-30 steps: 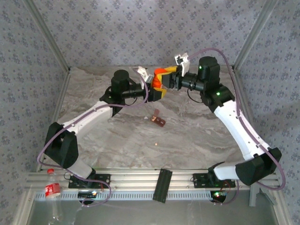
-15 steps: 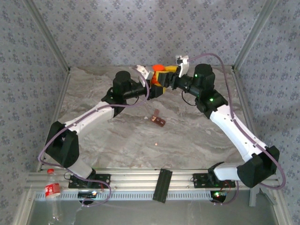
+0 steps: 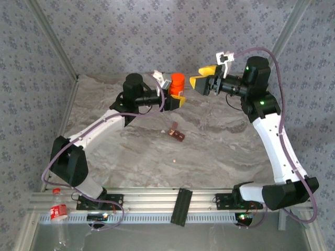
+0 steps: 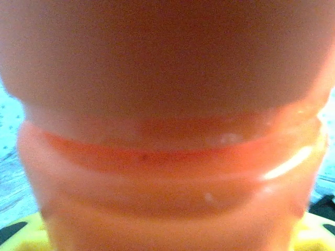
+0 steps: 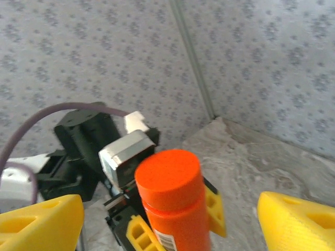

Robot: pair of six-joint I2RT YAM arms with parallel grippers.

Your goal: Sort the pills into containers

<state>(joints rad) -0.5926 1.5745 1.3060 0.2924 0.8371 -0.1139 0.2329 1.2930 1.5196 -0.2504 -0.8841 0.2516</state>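
Lying apart from jaws: containers [image 3: 177, 134]

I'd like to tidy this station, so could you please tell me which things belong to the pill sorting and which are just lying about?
Job: orange bottle in the left pincer; reddish-brown container strip; one pale pill loose on the table.
Lying about: red-labelled plastic bottle; black bracket on the near rail.

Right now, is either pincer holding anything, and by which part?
The left pincer holds the bottle upright by its lower body, below the cap. The right pincer is open and holds nothing.
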